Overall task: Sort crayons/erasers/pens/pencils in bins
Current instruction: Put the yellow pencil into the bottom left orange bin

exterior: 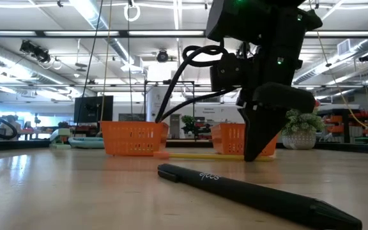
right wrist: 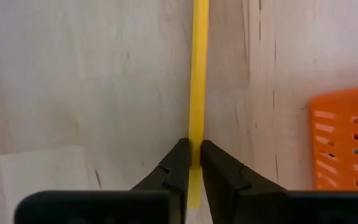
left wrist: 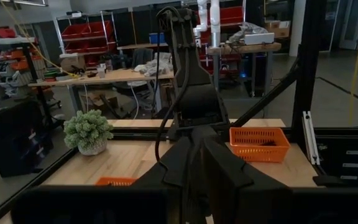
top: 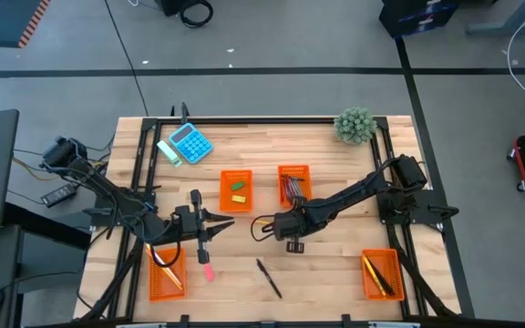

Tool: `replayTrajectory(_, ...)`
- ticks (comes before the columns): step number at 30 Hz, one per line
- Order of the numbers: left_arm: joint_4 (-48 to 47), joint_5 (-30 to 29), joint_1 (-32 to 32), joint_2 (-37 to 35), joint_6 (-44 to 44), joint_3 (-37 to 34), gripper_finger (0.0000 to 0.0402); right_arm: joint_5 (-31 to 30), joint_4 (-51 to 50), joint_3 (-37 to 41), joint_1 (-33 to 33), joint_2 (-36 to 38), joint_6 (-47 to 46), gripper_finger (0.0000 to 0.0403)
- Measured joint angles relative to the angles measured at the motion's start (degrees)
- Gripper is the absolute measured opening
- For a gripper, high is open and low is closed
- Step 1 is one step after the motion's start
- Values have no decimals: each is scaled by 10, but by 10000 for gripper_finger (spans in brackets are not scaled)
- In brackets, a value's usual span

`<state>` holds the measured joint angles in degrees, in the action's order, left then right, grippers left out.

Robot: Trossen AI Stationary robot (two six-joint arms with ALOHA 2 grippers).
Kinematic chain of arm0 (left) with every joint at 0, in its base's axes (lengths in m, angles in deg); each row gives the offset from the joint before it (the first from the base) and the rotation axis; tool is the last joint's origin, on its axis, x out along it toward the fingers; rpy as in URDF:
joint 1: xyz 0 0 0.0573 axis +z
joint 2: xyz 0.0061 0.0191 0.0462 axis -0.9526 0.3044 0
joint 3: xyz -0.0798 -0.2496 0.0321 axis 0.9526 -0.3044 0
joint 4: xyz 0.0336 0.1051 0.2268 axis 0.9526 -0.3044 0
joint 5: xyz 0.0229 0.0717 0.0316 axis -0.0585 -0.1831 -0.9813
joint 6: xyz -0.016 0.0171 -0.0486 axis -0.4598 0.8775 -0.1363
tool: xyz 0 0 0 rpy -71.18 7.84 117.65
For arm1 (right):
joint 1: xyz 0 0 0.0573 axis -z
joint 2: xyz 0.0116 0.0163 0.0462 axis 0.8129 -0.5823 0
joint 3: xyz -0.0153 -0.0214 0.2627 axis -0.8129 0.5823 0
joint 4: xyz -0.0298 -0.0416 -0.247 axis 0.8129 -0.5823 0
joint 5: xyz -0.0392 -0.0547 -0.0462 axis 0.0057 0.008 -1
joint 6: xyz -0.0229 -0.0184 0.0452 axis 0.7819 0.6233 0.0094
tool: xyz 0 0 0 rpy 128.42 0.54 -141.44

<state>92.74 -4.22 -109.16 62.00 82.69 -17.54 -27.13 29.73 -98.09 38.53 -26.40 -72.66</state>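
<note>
A yellow pencil [right wrist: 197, 74] lies flat on the wooden table [top: 335, 273], near the middle. My right gripper [right wrist: 194, 163] points steeply down and is shut on it; the low view shows the same gripper [exterior: 255, 153] on the pencil [exterior: 197, 155]. My left gripper [top: 226, 222] hovers level over the table's left half, shut, and I see nothing between its fingers. A black pen [top: 269, 278] lies loose near the front edge, and a pink eraser [top: 208, 271] lies to its left. Four orange bins stand around: [top: 237, 191], [top: 294, 182], [top: 167, 271], [top: 381, 273]. My right gripper pinches the pencil's shaft [right wrist: 196, 146] between its two fingertips, one on each long side. The fingers come from above, pointing steeply down. In the low view the hold is well away from the pencil's pink-tipped end [exterior: 161, 154]. The pencil rests flat on the table.
A blue calculator [top: 190, 143] lies at the far left and a small green plant [top: 354, 125] stands at the far right. The two middle bins hold erasers and crayons. The near bins hold long sticks. Black frame rails run along the table's sides.
</note>
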Motion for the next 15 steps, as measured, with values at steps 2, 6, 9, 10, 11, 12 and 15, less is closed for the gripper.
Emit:
replayTrajectory(2,0,0,0,0,0,0,52,9,-3,0,0,4,1,36)
replayTrajectory(6,-1,0,0,0,0,0,52,27,-20,1,-1,10,-17,32)
replayTrajectory(9,-4,0,0,0,0,0,52,40,-39,3,-3,20,-18,32)
replayTrajectory(10,-4,0,0,0,0,0,52,43,-43,4,-5,24,-18,32)
replayTrajectory(11,-6,0,0,0,0,0,52,45,-43,5,-8,30,-18,32)
replayTrajectory(12,-8,0,0,0,0,0,52,45,-38,4,-11,38,-16,32)
replayTrajectory(15,-9,0,0,0,12,0,52,40,-30,3,-22,61,-8,32)
